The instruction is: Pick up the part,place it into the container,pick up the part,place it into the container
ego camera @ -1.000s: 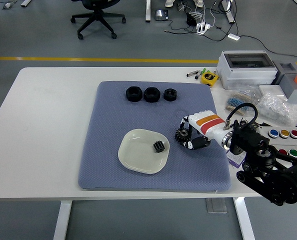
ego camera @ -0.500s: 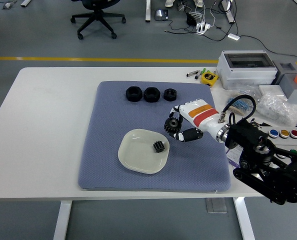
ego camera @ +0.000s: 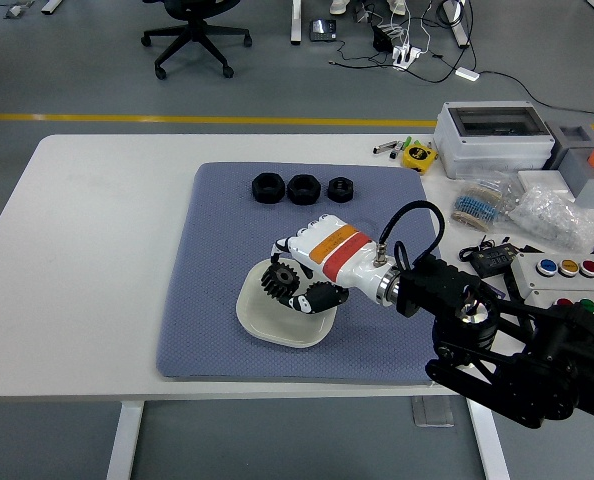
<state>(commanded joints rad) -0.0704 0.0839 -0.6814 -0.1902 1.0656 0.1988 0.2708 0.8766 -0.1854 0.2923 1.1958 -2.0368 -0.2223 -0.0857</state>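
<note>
Blue mat: three nuts, one dish.

A mat lies on the table, near its middle. A dish sits on the near half of the mat. Three nuts stand in a row along the mat's far edge, behind the dish. The right hand reaches in from the right and is positioned over the dish, with a gear between its fingers above the dish's far left part. A box and a button panel lie right of the mat.
</note>
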